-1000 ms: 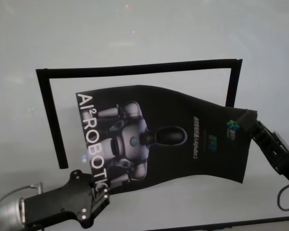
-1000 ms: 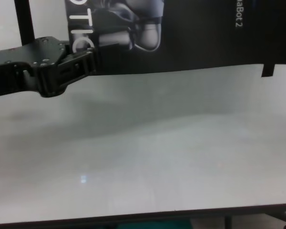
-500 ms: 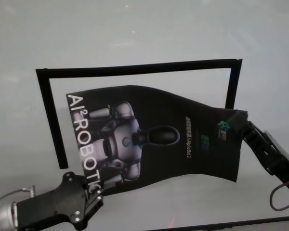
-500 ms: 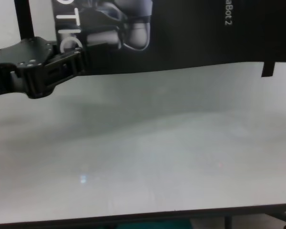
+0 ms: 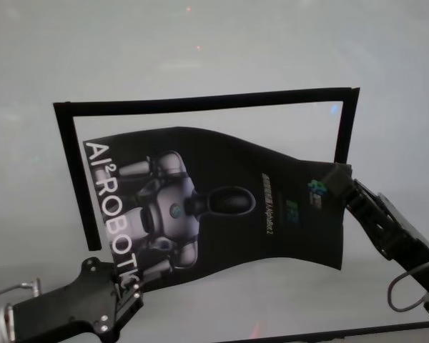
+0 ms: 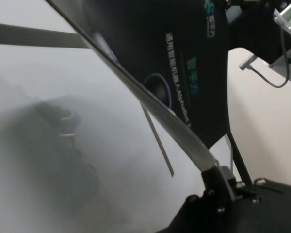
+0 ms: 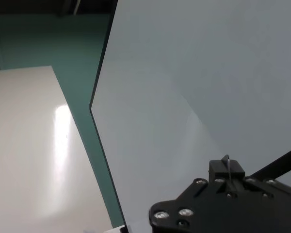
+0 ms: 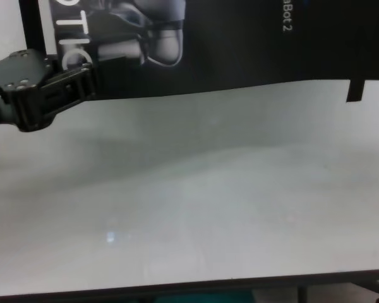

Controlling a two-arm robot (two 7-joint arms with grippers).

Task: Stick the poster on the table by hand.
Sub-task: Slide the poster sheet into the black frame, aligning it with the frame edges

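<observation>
Poster held at two opposite corners above the white table, partly inside the black tape outline.

The table point(image 5: 214, 43) carries a three-sided frame of black tape strips point(image 5: 200, 102), which serves as the reference. The poster point(image 5: 222, 207) hangs bowed and wavy across the open side of that frame, its far edge inside the outline, its near edge outside it, its left edge close beside the frame's left strip. The left gripper point(image 5: 132, 289) sits outside the frame at the poster's near-left corner, fingers pressed together on the sheet by the white lettering. The right gripper point(image 5: 336, 182) sits over the frame's right strip, pinching the poster's far-right corner beside the small logo.
</observation>
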